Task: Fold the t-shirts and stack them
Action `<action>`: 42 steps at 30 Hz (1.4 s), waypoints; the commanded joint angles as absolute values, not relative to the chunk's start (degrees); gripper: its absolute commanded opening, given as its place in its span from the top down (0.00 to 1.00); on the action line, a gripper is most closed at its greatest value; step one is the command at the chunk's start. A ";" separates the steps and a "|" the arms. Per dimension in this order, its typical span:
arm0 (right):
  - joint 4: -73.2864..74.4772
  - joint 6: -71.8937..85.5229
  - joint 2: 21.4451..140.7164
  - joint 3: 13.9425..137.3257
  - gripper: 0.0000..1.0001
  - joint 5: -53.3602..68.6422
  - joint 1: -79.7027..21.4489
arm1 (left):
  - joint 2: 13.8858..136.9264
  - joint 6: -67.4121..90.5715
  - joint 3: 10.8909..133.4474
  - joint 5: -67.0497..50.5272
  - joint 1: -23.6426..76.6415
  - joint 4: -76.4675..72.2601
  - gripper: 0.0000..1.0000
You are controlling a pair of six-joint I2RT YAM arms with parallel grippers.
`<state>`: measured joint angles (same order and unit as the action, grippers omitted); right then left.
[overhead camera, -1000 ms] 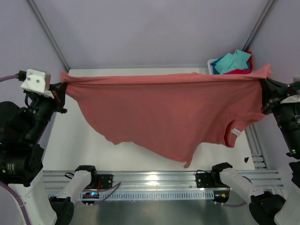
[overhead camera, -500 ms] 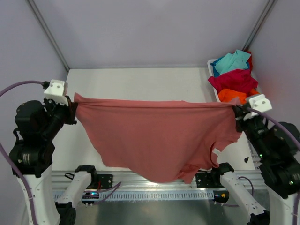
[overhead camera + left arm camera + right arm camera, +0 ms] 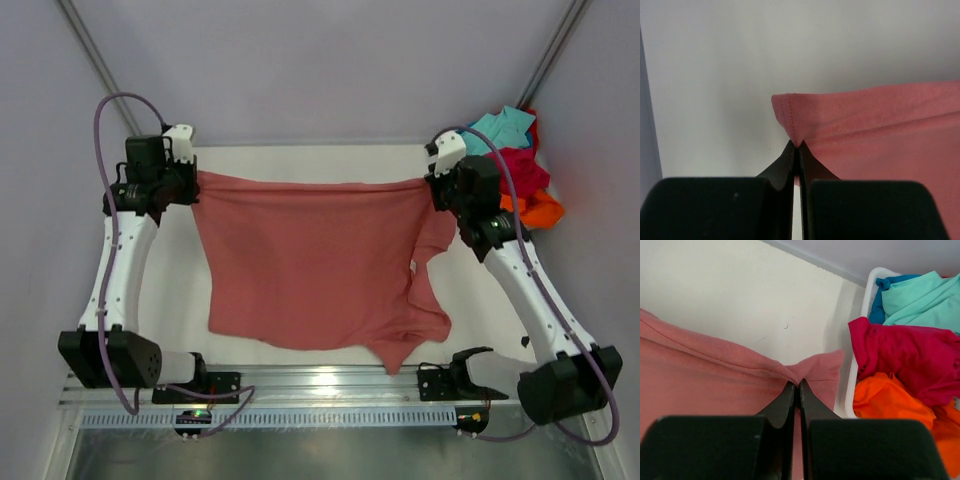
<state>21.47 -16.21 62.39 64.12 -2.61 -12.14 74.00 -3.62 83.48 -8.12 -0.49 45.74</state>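
Observation:
The salmon-pink t-shirt [image 3: 310,260] is stretched between both grippers along its far hem, its lower part lying on the white table [image 3: 300,160]. My left gripper [image 3: 192,183] is shut on the shirt's far left corner; in the left wrist view the jaws [image 3: 799,147] pinch that hem corner [image 3: 790,107]. My right gripper [image 3: 432,185] is shut on the far right corner; the right wrist view shows it [image 3: 798,385] pinching the cloth [image 3: 815,367]. The crimson [image 3: 520,170], orange [image 3: 535,208] and turquoise [image 3: 500,128] t-shirts lie piled at the far right.
The white tub [image 3: 860,365] holding the other shirts stands just right of my right gripper, close to the pinched corner. Frame posts rise at the back corners. An aluminium rail [image 3: 330,385] runs along the near table edge.
Both arms have swung away from the camera toward the back of the table and lowered, carrying the stretched pink shirt; its lower part now lies on the table instead of hanging free.

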 commanded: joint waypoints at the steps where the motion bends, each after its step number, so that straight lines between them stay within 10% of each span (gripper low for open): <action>1: 10.99 -17.05 70.97 68.28 0.97 -4.75 -11.51 | 78.65 -5.88 85.16 -6.15 -0.62 34.99 1.00; 18: 13.26 -15.03 120.91 107.03 0.97 -15.99 -10.37 | 119.87 -2.02 106.33 -1.41 2.28 22.15 1.00; 33: 16.61 -18.71 132.01 117.42 0.97 -21.53 -10.63 | 136.93 -0.97 122.33 1.76 3.60 19.60 0.99; 39: 21.87 -23.02 135.17 122.16 0.97 -20.22 -10.72 | 138.34 -0.79 124.45 0.88 4.39 19.78 0.67; 40: 22.75 -23.55 135.61 123.21 0.97 -20.13 -10.81 | 138.34 -1.05 124.54 0.79 4.57 20.04 0.32; 42: 22.15 -23.99 135.79 122.78 0.93 -21.53 -10.90 | 137.90 -1.32 124.54 0.62 4.75 20.82 0.16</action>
<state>21.30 -21.30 136.27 119.70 -19.14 -10.85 138.89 -1.50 121.80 0.05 4.36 22.96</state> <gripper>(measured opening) 0.054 0.769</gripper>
